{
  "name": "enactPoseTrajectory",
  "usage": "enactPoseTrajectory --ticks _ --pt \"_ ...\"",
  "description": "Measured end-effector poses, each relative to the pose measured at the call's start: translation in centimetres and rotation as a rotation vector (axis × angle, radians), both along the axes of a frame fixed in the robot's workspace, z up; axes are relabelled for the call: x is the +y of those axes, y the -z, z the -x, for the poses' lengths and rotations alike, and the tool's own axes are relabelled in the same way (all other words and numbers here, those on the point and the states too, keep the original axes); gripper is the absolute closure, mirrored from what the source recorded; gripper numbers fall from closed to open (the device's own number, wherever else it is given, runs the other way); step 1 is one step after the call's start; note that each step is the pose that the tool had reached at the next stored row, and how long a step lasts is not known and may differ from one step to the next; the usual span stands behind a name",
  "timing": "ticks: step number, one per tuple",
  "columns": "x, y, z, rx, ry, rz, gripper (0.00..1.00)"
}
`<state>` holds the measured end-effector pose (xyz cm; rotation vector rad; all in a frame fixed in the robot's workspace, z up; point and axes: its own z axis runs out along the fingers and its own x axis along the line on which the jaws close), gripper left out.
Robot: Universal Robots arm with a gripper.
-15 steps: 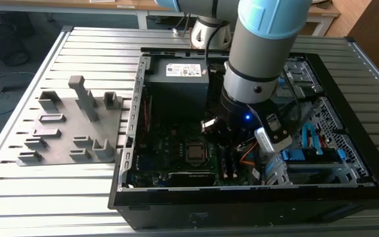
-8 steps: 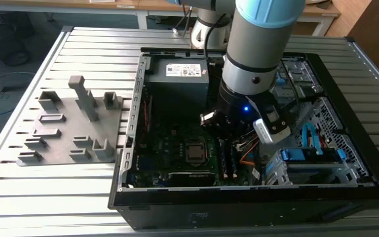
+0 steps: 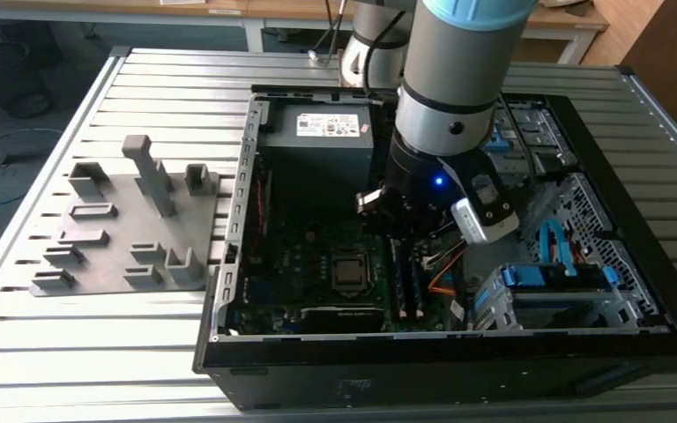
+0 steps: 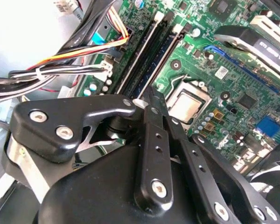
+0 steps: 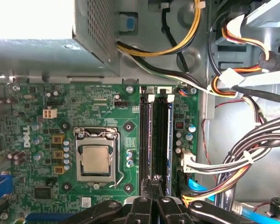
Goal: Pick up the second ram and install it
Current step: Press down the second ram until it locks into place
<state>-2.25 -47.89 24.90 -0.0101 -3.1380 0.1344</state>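
Observation:
The second ram point(image 4: 157, 57), a long dark blue stick, stands on edge in the memory slot nearer the processor socket point(image 4: 185, 105). My gripper point(image 4: 151, 93) is shut, and its black fingertips meet right over the near end of that stick. I cannot tell whether they touch it. In the first wrist view the gripper point(image 5: 156, 180) sits at the end of the pair of slots point(image 5: 146, 135), beside the socket point(image 5: 96, 159). In the exterior view the gripper point(image 3: 400, 231) is down inside the open computer case point(image 3: 235, 264), above the motherboard.
Bundles of power cables point(image 5: 252, 140) hang close beside the slots. The power supply point(image 3: 315, 145) sits at the back of the case and drive bays point(image 3: 550, 282) on the exterior view's right. A grey fixture point(image 3: 127, 229) with upright posts lies on the slatted table.

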Motion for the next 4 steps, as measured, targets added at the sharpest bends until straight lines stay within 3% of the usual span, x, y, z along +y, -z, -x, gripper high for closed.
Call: enactPoseTrajectory --ticks 4 --pt "0.00 -0.02 0.01 0.0000 0.000 0.0001 0.90"
